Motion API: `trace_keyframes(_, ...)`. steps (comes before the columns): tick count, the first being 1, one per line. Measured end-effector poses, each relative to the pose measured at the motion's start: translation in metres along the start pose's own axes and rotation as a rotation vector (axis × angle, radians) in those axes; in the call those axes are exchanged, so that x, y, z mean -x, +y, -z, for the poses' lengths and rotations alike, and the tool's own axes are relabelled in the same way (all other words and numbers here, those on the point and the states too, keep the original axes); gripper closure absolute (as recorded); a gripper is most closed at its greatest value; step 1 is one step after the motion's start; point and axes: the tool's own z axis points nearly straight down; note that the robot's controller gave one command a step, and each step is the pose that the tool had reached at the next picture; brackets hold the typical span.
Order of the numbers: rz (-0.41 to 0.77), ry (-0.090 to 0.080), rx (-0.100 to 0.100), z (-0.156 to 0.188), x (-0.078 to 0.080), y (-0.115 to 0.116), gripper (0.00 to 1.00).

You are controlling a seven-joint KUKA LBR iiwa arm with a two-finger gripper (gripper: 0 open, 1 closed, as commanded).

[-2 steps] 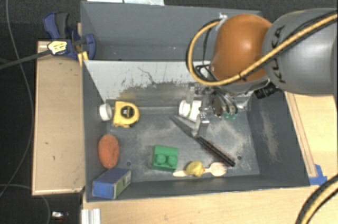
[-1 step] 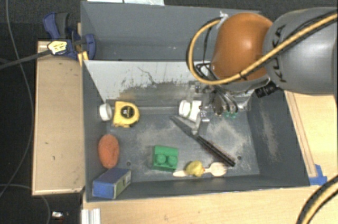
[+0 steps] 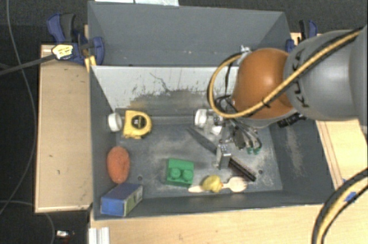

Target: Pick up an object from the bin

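My gripper (image 3: pixel 223 155) hangs low over the floor of the bin, right of centre, under the arm's orange cover. A yellow and cream toy (image 3: pixel 216 184) lies just below it, by the front wall. A black flat bar (image 3: pixel 242 169) lies slanted just right of the gripper's tip. A green toy brick (image 3: pixel 179 171) sits to its left, apart from it. A small silver cylinder (image 3: pixel 201 118) lies up and to the left, near the gripper's body.
A yellow tape measure (image 3: pixel 137 124) and a small white piece (image 3: pixel 114 121) lie at the left back. An orange-brown oval (image 3: pixel 118 164) and a blue box (image 3: pixel 121 199) sit in the front left corner. The arm covers the bin's right back.
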Motion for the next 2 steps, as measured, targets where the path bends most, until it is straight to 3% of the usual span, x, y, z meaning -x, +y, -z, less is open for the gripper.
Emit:
trace_keyframes(1, -0.119, -0.005, 0.002, -0.027, -0.014, -0.007, 0.00)
trace_keyframes(2, -0.019, 0.004, 0.000, -0.039, -0.018, -0.030, 0.00)
